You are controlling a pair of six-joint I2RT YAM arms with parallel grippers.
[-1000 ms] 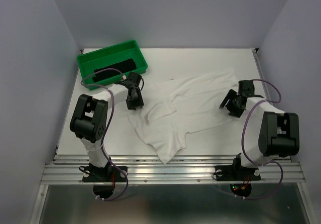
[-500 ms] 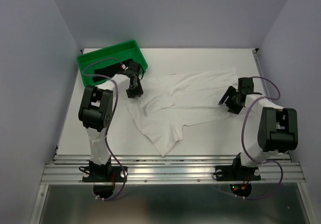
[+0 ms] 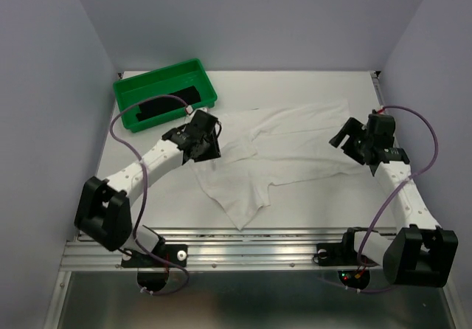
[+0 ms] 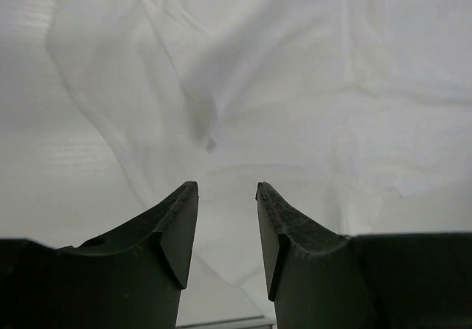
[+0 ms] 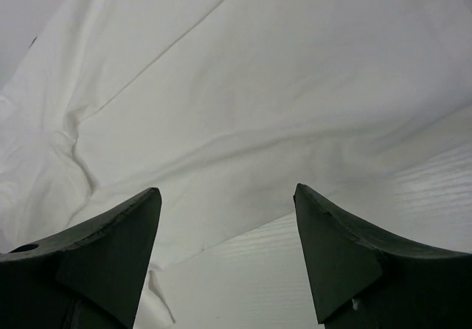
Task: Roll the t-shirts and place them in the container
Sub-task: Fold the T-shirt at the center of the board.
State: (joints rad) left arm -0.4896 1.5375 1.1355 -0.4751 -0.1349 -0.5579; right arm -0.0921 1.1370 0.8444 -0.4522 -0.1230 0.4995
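**Robot test cell, laboratory type.**

Enclosed bench: a flat white table top [image 3: 295,85] boxed in on three sides by plain pale lilac wall panels [image 3: 251,19]. A ribbed aluminium mounting rail [image 3: 251,251] runs along the near edge. Bolted to it side by side are two robot arms with white sleeves and black joints, the left arm [image 3: 140,170] and the right arm [image 3: 402,192], each trailing exposed cabling. On the bench: one green rectangular plastic tray [image 3: 158,72] at the far left corner, and one white fabric t-shirt [image 3: 287,148] spread out between the arms. Even, flat lighting throughout.
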